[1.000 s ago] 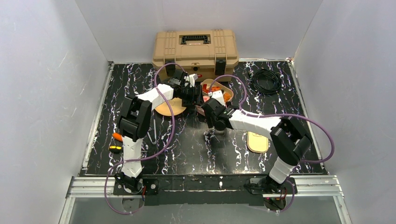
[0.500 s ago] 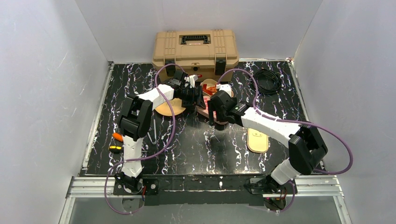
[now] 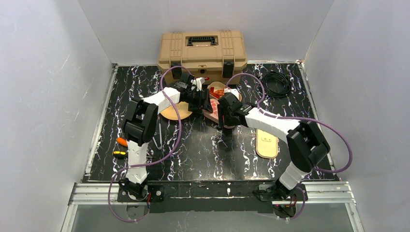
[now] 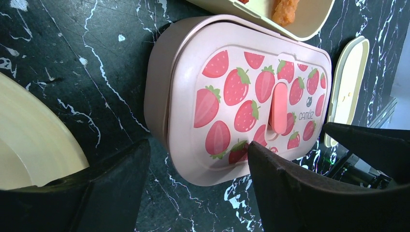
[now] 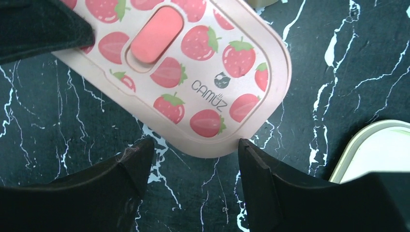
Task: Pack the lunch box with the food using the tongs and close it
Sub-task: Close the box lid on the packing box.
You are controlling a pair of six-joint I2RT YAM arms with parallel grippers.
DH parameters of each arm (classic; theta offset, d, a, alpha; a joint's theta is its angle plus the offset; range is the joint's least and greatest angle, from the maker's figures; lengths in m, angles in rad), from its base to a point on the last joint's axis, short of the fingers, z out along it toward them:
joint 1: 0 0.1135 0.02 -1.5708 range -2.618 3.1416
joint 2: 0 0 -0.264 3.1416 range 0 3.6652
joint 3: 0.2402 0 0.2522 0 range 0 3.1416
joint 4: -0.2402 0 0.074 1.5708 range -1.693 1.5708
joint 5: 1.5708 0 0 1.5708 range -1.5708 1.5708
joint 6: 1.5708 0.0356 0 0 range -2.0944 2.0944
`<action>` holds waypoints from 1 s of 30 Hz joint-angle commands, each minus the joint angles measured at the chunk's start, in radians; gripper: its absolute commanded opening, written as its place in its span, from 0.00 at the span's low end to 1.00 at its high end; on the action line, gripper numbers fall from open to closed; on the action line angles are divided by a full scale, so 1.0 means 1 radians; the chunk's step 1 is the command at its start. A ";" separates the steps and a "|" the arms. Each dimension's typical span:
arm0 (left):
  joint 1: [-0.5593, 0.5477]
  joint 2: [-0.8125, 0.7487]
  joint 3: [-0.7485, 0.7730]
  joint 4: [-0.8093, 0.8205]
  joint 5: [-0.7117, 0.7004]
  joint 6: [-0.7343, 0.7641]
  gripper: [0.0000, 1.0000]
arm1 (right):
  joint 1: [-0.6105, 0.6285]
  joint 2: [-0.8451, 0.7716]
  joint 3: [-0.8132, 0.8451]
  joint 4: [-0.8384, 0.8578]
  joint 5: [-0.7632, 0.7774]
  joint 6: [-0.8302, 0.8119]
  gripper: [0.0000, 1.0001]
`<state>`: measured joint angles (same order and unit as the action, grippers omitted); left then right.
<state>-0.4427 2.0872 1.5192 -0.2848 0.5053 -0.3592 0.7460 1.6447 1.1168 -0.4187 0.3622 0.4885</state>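
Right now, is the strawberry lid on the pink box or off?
On. The strawberry lid sits flat over the pink box, covering its whole top. Whether it is pressed fully shut, cannot tell.

From above, the lunch box [image 3: 212, 110], near the middle of the far edge of the table [image 3: 193, 159], lies mostly under the left gripper [image 3: 204, 102] and the right gripper [image 3: 223, 107]. Only a strip of its strawberry lid shows, and whether any finger touches it cannot be told. The food tray [image 3: 218, 85] behind it is partly covered too, and the left wrist view's top edge cuts it, leaving one orange chunk [image 4: 285, 10]. The round plate [image 3: 175, 112] is half under the left arm [image 3: 162, 99]. By the table's left edge an orange thing [image 3: 121, 141] and a yellow-and-black thing [image 3: 119, 154] are too small to name. A cream rim [image 5: 382, 147] is cut off at the right wrist view's lower right corner.
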 commanded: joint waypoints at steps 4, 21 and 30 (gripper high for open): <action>-0.002 -0.006 0.023 -0.009 0.016 0.003 0.73 | -0.036 0.039 0.044 0.047 0.020 0.021 0.69; -0.002 -0.004 0.013 0.004 0.007 -0.001 0.69 | -0.068 0.025 0.092 0.031 -0.013 0.007 0.78; -0.001 -0.056 -0.020 0.053 0.035 -0.056 0.75 | -0.199 0.028 0.157 0.087 -0.230 -0.154 0.88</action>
<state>-0.4408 2.0983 1.5169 -0.2493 0.5209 -0.3943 0.6067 1.6970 1.2232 -0.3977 0.2497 0.4191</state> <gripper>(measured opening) 0.748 0.867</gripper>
